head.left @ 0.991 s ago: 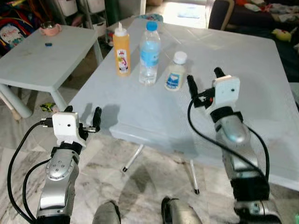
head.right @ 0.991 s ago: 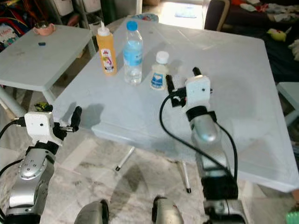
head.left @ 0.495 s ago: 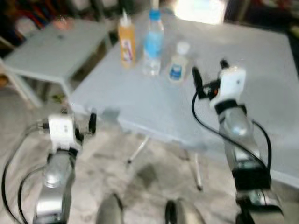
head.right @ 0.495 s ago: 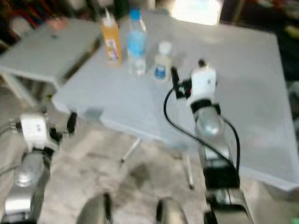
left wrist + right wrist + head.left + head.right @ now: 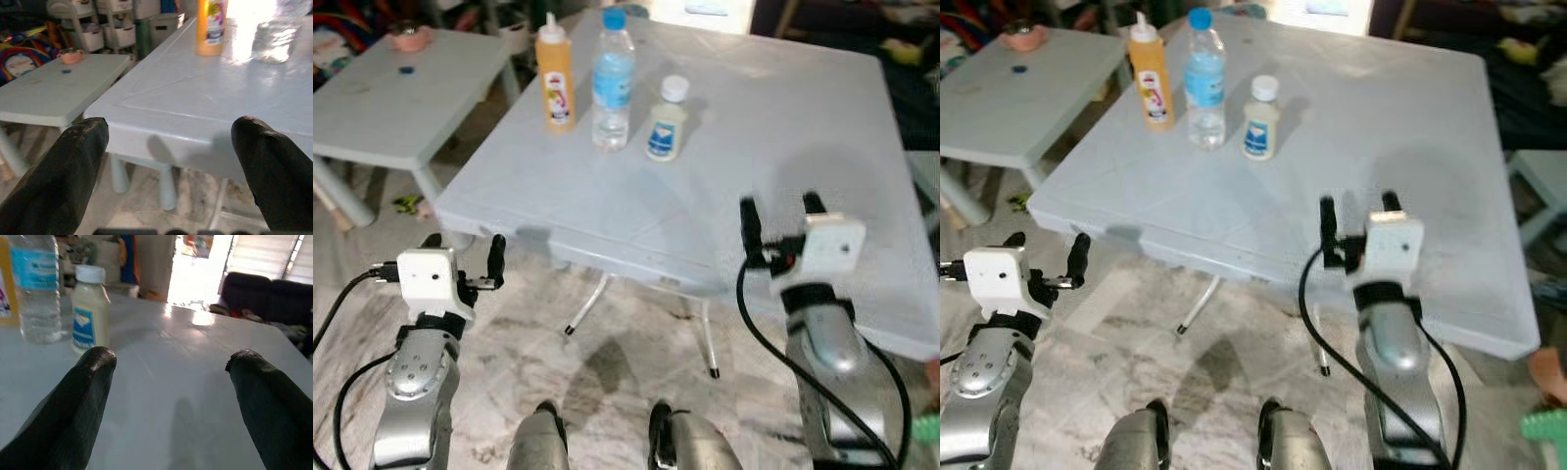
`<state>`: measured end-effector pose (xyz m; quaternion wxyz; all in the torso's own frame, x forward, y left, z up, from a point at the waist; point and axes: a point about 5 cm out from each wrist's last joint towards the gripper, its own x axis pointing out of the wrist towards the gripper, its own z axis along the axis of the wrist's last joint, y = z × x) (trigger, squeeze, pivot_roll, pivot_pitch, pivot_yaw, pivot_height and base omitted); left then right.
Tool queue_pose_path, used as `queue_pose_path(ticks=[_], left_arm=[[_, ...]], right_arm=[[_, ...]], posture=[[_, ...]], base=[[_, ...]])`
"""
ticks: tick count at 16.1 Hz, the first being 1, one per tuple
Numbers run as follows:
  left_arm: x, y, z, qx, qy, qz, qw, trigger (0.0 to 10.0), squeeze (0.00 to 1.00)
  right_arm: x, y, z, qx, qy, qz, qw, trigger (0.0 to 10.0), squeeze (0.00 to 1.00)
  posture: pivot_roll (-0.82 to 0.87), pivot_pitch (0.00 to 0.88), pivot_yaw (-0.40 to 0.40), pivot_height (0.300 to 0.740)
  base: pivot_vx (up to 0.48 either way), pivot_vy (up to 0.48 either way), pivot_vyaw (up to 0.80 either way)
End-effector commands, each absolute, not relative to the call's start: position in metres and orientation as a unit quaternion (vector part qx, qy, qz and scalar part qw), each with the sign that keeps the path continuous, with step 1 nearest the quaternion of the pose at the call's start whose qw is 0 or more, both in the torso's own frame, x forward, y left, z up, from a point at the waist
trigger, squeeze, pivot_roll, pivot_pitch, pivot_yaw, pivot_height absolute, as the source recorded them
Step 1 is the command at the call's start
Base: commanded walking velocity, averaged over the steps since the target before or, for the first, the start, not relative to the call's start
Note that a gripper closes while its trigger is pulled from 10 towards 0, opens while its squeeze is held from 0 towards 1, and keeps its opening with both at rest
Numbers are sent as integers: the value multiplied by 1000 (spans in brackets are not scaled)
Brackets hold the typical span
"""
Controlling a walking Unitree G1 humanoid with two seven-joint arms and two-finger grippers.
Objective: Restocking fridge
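Three bottles stand in a row at the far left of the grey table [image 5: 783,108]: an orange squeeze bottle [image 5: 555,73], a clear water bottle [image 5: 612,78] with a blue label, and a small white bottle [image 5: 667,119]. My right gripper [image 5: 779,206] is open over the table's near edge, well short of the bottles, with nothing between its fingers. In the right wrist view the small white bottle [image 5: 89,308] and the water bottle [image 5: 35,289] stand ahead of it. Below the table's front left corner, my left gripper [image 5: 465,245] is open and empty.
A lower grey side table [image 5: 401,108] at the left carries a pink cup [image 5: 407,37] and a small blue piece [image 5: 406,70]. Thin table legs [image 5: 590,305] reach the marble floor under the near edge. A dark sofa [image 5: 259,293] stands beyond the table.
The whole picture shifted with blur, so the camera moved. My right gripper now sits nearer the table's front edge, farther from the small white bottle. Both grippers stay open.
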<state>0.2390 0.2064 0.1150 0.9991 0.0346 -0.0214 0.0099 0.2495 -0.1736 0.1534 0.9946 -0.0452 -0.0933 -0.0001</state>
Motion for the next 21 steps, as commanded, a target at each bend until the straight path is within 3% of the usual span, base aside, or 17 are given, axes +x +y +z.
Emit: queue_pose_path(ticks=[1,15,21], left_arm=[[241,202,117,31,-26,-4,999,10000,0],[247,200,117,27,-32,-9,999,10000,0],[245,204,115,32,-32,7,999,10000,0]], right_arm=[[247,-179,164,-51,-108,-12,993,10000,0],[257,-174,174,-66,-114,9,991,10000,0],[257,-167,175,-71,-120,35,990,10000,0]], posture=[[-47,80,4,740],[-54,60,-2,740],[-52,67,-5,740]], base=[[379,0,0],[455,0,0],[0,0,0]])
